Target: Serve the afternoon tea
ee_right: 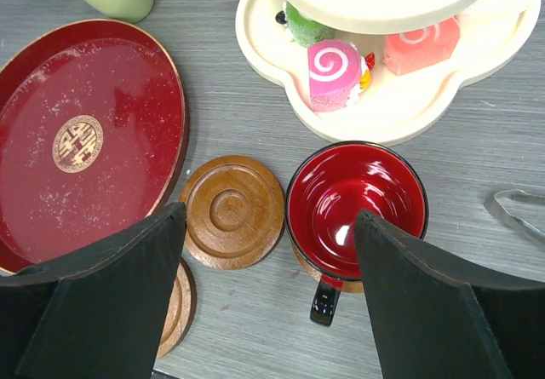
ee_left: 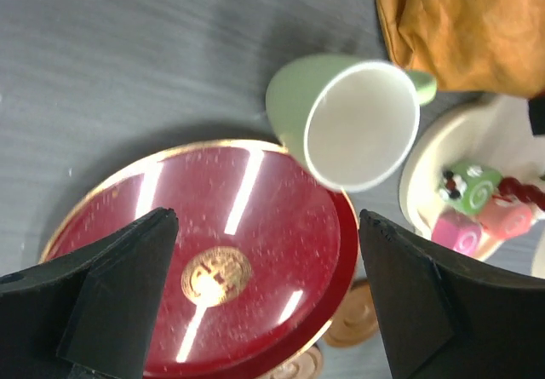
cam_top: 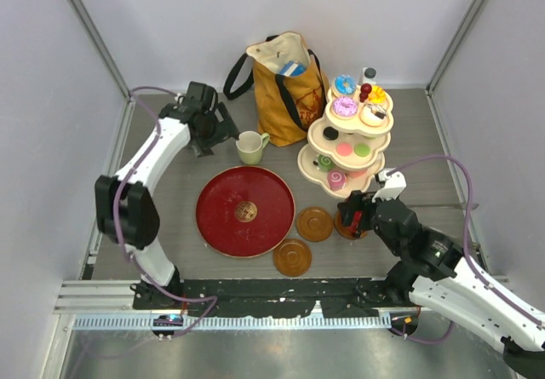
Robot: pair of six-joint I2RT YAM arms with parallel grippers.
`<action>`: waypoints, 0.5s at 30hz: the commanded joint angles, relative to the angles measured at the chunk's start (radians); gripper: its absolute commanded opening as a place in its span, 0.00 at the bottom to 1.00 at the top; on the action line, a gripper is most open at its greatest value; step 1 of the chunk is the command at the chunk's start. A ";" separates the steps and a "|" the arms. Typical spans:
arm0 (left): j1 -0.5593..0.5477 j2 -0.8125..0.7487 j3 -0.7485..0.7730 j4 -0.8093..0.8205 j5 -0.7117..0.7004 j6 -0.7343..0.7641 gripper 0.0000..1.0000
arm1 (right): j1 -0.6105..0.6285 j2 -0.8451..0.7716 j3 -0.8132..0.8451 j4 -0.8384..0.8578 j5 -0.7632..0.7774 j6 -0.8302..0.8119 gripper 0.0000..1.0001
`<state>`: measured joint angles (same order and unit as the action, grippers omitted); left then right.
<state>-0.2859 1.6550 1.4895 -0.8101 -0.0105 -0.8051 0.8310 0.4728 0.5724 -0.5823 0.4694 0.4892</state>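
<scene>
Cream three-tier stand (cam_top: 313,145): set at the upper right of the top view, just beside the mustard-yellow tote bag (cam_top: 285,98).
- Top tier: loaded with toy donuts (cam_top: 345,106) and other small sweets.
- Middle tier: pink and green macarons (cam_top: 344,150) are laid here.
- Bottom tier: roll cakes (ee_right: 334,74) in pink, coral and green are seen in the upper part of the right wrist view.

Pale green mug (cam_top: 251,147): stood upright on the grey table (cam_top: 170,183), left of the tote bag and just above the upper rim of the red tray (cam_top: 245,211) in the frame. No contents are seen in the left wrist view.

Red mug (ee_right: 356,204): seated on one of the brown saucers (cam_top: 314,224), just below the stand's bottom tier. Its dark handle is turned toward the lower edge of the right wrist view.

Remaining saucers: one is laid just to the left of the red mug, and another lower left of it, near the tray's lower right rim. Nothing is carried on either.

Metal tongs (ee_right: 515,209): partly seen at the right edge of the right wrist view.

Left gripper (ee_left: 266,226): held above the tray and the pale green mug, fingers spread wide, nothing grasped.

Right gripper (ee_right: 271,217): held above the red mug and the neighbouring saucer, fingers spread wide, nothing grasped.
</scene>
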 commanded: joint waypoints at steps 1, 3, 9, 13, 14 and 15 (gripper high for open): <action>-0.001 0.158 0.171 -0.087 -0.025 0.104 0.90 | 0.002 0.039 0.009 0.062 0.015 -0.046 0.84; -0.001 0.215 0.210 -0.084 -0.014 0.124 0.88 | 0.002 0.056 0.007 0.070 0.017 -0.046 0.84; -0.001 0.336 0.304 -0.083 -0.009 0.149 0.73 | 0.002 0.099 0.007 0.082 0.017 -0.055 0.84; -0.006 0.413 0.365 -0.096 0.036 0.181 0.58 | 0.002 0.102 0.001 0.079 0.037 -0.058 0.84; -0.015 0.428 0.379 -0.100 0.035 0.197 0.55 | 0.002 0.102 0.003 0.079 0.041 -0.058 0.84; -0.021 0.446 0.399 -0.113 0.032 0.214 0.52 | 0.002 0.101 0.003 0.078 0.041 -0.058 0.84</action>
<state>-0.2886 2.0544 1.8095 -0.8940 -0.0006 -0.6636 0.8310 0.5701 0.5724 -0.5457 0.4736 0.4458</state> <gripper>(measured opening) 0.568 0.838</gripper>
